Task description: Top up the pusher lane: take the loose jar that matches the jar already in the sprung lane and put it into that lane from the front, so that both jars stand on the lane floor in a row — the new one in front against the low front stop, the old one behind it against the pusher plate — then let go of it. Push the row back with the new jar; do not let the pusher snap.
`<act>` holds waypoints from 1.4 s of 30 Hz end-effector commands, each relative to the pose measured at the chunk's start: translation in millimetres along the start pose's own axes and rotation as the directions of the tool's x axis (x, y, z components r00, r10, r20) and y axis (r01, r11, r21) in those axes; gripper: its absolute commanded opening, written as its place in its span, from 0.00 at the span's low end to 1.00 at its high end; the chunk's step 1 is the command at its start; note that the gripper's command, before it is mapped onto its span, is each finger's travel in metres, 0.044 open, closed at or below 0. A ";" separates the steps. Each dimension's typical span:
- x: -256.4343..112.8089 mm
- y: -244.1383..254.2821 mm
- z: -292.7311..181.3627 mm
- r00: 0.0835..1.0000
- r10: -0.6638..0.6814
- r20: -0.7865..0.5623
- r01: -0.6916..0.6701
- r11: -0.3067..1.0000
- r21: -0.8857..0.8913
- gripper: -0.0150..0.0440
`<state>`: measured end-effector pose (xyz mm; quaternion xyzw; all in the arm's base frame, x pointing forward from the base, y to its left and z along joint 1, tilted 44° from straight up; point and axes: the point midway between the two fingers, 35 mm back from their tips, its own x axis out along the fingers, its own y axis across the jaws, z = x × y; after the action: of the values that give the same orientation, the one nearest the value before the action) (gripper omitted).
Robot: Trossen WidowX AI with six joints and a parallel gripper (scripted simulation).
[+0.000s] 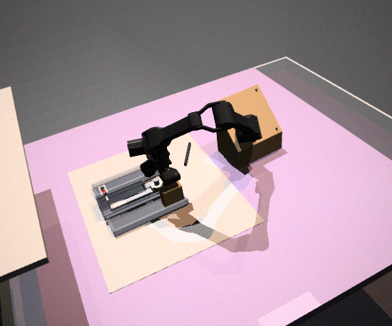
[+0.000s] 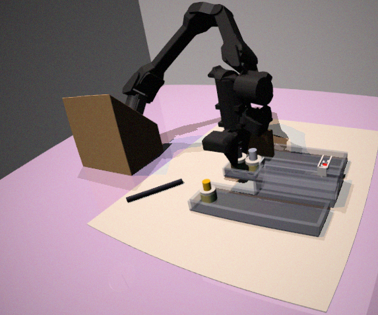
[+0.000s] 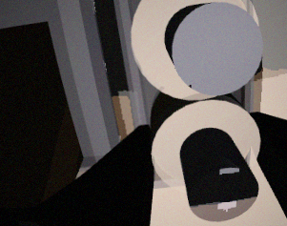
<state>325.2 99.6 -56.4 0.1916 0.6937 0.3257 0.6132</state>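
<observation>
My gripper [image 2: 238, 166] [image 3: 199, 130] points down at the front of the sprung lane [image 2: 297, 185], shut on a jar with a pale ring. This held jar [image 2: 241, 158] [image 3: 207, 113] is inside the low front stop [image 2: 239, 175] as seen in the exterior view; I cannot tell if its base touches the floor. The lane jar [image 2: 252, 156] [image 3: 216, 48] has a pale ring and a grey-lavender knob. It stands upright just behind the held jar, very close; contact is unclear. The held jar's knob looks dark in shadow. The pusher plate is hard to make out.
A yellow-knobbed jar [image 2: 208, 193] stands in the neighbouring lane [image 2: 266, 212]. A brown block [image 1: 172, 195] [image 2: 265, 142] [image 3: 30, 117] is beside the gripper on the other side. A black rod [image 1: 187, 153] [image 2: 154, 190] lies on the mat. A white bracket with a red mark [image 1: 102, 189] [image 2: 324, 166] sits at the far end.
</observation>
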 end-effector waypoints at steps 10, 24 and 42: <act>2.7 2.6 1.9 1.000 0.008 0.008 -0.008 1.000 -0.011 0.25; 2.7 2.6 -0.4 1.000 0.008 0.008 -0.008 1.000 -0.011 0.25; 2.7 2.5 -3.5 1.000 0.008 0.008 -0.008 1.000 -0.011 0.25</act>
<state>319.9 99.7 -57.0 0.1929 0.6934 0.3254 0.6132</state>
